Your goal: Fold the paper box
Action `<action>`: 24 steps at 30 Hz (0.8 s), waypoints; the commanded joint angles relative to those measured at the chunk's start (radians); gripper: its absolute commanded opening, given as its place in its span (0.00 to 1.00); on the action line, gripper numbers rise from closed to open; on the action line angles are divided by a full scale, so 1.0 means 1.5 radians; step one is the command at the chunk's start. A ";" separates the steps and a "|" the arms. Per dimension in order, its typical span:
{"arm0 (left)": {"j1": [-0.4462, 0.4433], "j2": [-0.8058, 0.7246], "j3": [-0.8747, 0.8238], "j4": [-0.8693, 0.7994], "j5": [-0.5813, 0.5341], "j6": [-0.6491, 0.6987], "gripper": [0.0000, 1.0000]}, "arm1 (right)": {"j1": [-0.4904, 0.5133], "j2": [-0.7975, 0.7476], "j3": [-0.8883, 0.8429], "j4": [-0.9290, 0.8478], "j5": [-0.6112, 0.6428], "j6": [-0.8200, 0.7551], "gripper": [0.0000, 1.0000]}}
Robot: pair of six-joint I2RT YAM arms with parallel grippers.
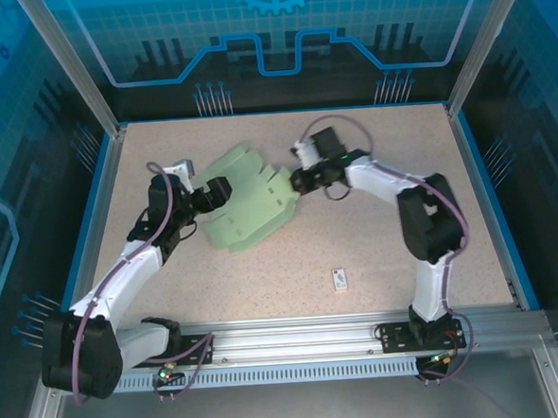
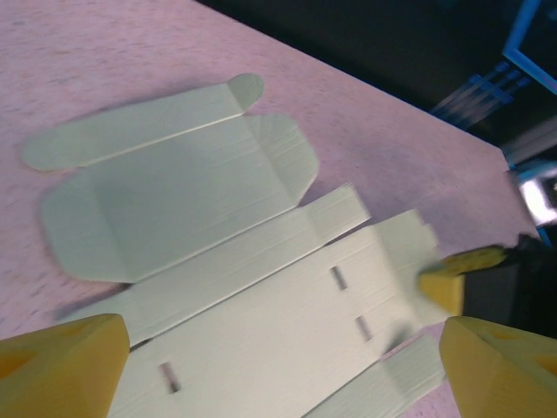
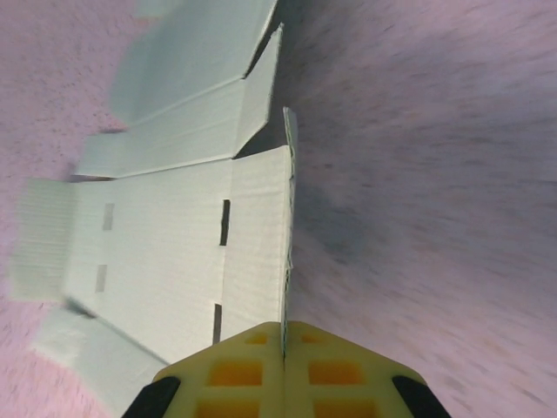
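Note:
The paper box is a pale mint-green flat cut-out with flaps, lying unfolded mid-table. My left gripper hovers at its left side. In the left wrist view this gripper is open, its yellow fingers spread wide over the slotted panel. My right gripper is at the card's right edge. In the right wrist view it is shut on a narrow side flap, which stands edge-on between the pads. The rest of the card extends to the left.
A tiny white tag lies on the speckled table nearer the front, right of centre. Blue walls border the table on the left, right and back. The right gripper's yellow tip shows in the left wrist view.

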 commanded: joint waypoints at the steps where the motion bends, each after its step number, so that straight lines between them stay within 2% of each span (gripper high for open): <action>1: -0.048 0.054 0.055 0.031 0.034 0.082 0.93 | -0.044 -0.057 -0.023 -0.115 -0.110 -0.156 0.02; 5: -0.110 0.134 0.124 0.046 0.068 0.214 0.91 | -0.059 -0.106 -0.024 -0.155 -0.083 -0.259 0.01; 10: -0.121 0.183 0.199 0.038 0.176 0.378 0.85 | -0.058 -0.142 0.018 -0.218 -0.064 -0.361 0.01; 17: -0.121 0.242 0.341 -0.166 0.277 0.683 0.85 | -0.048 -0.173 0.067 -0.295 -0.065 -0.460 0.02; 24: -0.121 0.321 0.496 -0.349 0.345 0.848 0.88 | -0.033 -0.218 0.050 -0.276 -0.070 -0.494 0.04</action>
